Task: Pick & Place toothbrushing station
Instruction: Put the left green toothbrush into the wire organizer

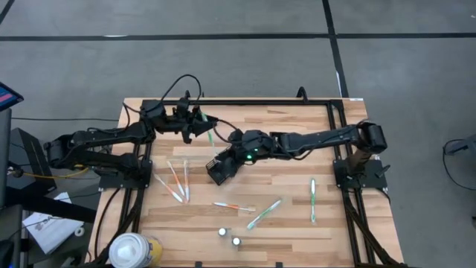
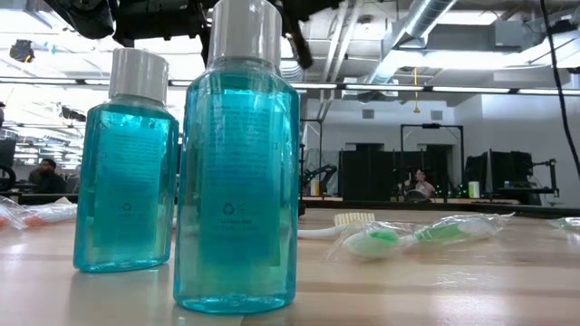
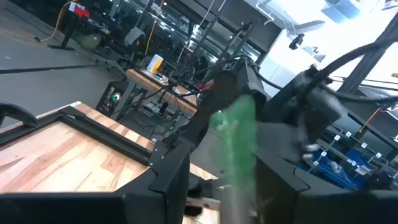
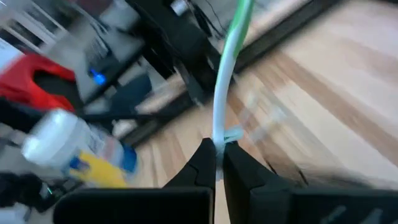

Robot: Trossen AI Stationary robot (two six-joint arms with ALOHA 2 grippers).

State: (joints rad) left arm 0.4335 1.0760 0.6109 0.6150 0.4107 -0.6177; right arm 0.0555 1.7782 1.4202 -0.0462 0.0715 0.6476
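A: What has the left gripper [image 1: 199,125] got?
B: A green toothbrush [image 1: 207,128], fingers partly apart around it, just left of centre.
A: The right gripper [image 1: 223,162]?
B: Pinched shut on that toothbrush's lower end, just above the mesh holder [image 1: 219,170] at mid-table.

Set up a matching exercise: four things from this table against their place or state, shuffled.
Things:
1. right pincer
2. black mesh holder
3. teal bottles
4. white-and-yellow round container

Places or states:
A. at the front left corner of the table
B. standing upright near the front edge, white caps on
C. shut on the green-and-white toothbrush
D. mid-table, just beside the right arm's wrist

Pairs: 1-C, 2-D, 3-B, 4-A
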